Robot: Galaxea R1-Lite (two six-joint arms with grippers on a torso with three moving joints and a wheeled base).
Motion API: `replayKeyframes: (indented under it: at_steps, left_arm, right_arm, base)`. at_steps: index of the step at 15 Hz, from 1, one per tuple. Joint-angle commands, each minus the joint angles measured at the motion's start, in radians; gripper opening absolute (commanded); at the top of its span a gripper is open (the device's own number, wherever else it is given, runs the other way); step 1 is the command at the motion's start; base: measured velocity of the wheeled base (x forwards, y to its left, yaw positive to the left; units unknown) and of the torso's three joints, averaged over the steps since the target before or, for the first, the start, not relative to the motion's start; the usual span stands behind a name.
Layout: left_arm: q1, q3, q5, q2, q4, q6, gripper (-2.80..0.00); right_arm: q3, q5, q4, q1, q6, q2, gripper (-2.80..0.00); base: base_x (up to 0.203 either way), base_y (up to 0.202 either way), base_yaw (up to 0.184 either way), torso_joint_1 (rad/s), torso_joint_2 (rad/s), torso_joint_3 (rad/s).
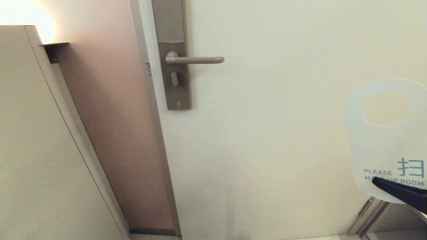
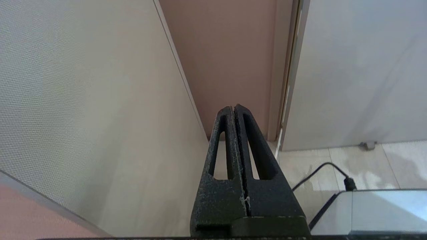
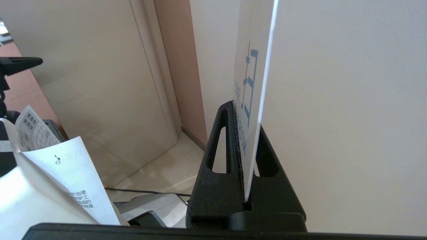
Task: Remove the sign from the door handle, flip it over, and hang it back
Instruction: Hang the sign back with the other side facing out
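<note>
The sign (image 1: 370, 146) is held upright at the right edge of the head view, white "PLEASE MAKE UP ROOM" face toward the camera, oval hole at its top. My right gripper (image 1: 377, 181) is shut on the sign's bottom edge; in the right wrist view the sign (image 3: 250, 83) stands edge-on between the black fingers (image 3: 220, 133). The door handle (image 1: 195, 60) is bare, far to the sign's upper left, sticking out from the brown backplate (image 1: 173, 53). My left gripper (image 2: 233, 108) is shut and empty, low down, pointing at the floor corner.
The white door (image 1: 267, 133) fills the middle and right. The grey door frame (image 1: 150, 110) and a pinkish wall strip (image 1: 110, 116) lie to its left, then a beige cabinet panel (image 1: 33, 150). A black cable (image 2: 320, 170) trails on the tiled floor.
</note>
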Motion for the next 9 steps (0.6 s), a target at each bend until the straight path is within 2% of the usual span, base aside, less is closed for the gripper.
replayKeyframes:
  at_steps: [1,7,9]
  left_arm:
    - [0.0,0.0,0.003,-0.007,0.0,-0.014,-2.8]
    - [-0.002,0.0,-0.003,-0.007,0.0,-0.029,-2.8]
    - [-0.039,0.0,0.005,-0.009,0.001,-0.053,-2.8]
  right_arm:
    - [0.001,0.005,-0.002,0.0,0.0,-0.008,-2.8]
    - [0.011,0.005,-0.002,-0.001,-0.001,-0.044,-2.8]
    - [0.017,0.003,-0.002,-0.001,-0.001,-0.078,-2.8]
  base:
    - [0.0,0.0,0.0,0.0,0.0,0.0]
    - [0.0,0.0,0.0,0.0,0.0,0.0]
    - [0.0,0.0,0.0,0.0,0.0,0.0]
